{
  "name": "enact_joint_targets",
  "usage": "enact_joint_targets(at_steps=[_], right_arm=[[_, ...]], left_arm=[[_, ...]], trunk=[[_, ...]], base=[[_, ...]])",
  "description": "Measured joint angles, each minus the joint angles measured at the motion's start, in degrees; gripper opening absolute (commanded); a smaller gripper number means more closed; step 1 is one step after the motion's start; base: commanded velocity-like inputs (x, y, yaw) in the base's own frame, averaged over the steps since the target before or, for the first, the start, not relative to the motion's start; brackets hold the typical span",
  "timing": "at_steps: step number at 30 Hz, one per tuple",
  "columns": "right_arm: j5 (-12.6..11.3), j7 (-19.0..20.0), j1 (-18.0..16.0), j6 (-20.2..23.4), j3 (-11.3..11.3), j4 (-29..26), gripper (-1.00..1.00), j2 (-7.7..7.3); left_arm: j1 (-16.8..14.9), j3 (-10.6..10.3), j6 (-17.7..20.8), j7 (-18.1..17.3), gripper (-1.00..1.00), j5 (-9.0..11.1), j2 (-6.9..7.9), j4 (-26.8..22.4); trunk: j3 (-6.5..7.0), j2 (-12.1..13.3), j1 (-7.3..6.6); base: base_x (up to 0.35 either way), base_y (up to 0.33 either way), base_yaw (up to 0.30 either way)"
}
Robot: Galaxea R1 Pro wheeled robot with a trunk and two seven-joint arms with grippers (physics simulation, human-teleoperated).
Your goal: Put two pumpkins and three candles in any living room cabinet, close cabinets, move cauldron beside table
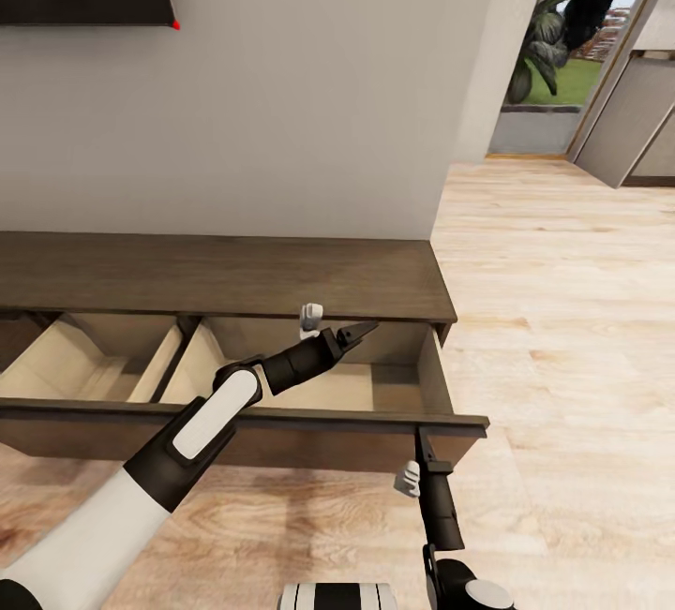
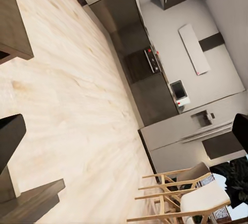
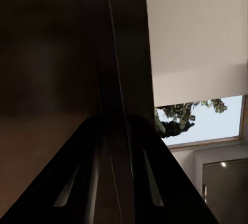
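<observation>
The long dark-brown wooden cabinet point(image 1: 225, 275) drawer stands open: rigid, heavy-sliding; push its front edge. My right gripper point(image 1: 424, 449) pinches that edge; my left gripper point(image 1: 361, 333) appears open, empty.

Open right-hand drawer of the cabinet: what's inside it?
The drawer shows pale wood floor and walls, nothing resting where visible. The left gripper and forearm cover part of the floor; the front panel hides the near strip.

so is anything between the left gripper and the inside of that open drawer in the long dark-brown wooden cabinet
Nothing visible does. The left gripper hangs over the pale light-wood interior of the open drawer in the long dark-brown wooden cabinet.
</observation>
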Motion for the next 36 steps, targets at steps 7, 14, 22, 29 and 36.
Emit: enact_joint_targets(at_steps=[7, 14, 22, 29, 36], right_arm=[[0.23, -1.62, 0.05, 1.72, 0.78, 1.27, -1.00, -0.01], [-0.17, -0.36, 0.01, -0.25, 0.10, 0.33, -1.00, -0.03], [-0.29, -0.40, 0.01, -0.23, 0.17, 0.34, 1.00, -0.02], [-0.73, 1.74, 0.05, -0.64, 0.01, 1.05, 1.00, -0.02], [-0.74, 1.76, 0.04, -0.63, 0.01, 1.04, 1.00, -0.02]], left_arm=[[-0.01, -0.01, 0.00, 0.00, 1.00, 0.01, 0.00, 0.00], [0.00, 0.01, 0.00, 0.01, 1.00, 0.00, 0.00, -0.01], [0.00, 0.00, 0.00, 0.01, 1.00, 0.00, 0.00, -0.01], [0.00, 0.00, 0.00, 0.01, 1.00, 0.00, 0.00, -0.01], [0.00, 0.00, -0.01, 0.01, 1.00, 0.00, -0.06, -0.01]], trunk=[[-0.02, 0.00, 0.01], [0.00, 0.00, 0.00], [0.00, 0.00, 0.00], [-0.01, 0.01, 0.01], [-0.01, 0.01, 0.01]], base=[[0.000, 0.000, 0.000], [0.000, 0.000, 0.000], [0.000, 0.000, 0.000], [0.000, 0.000, 0.000], [-0.033, 0.013, 0.000]])
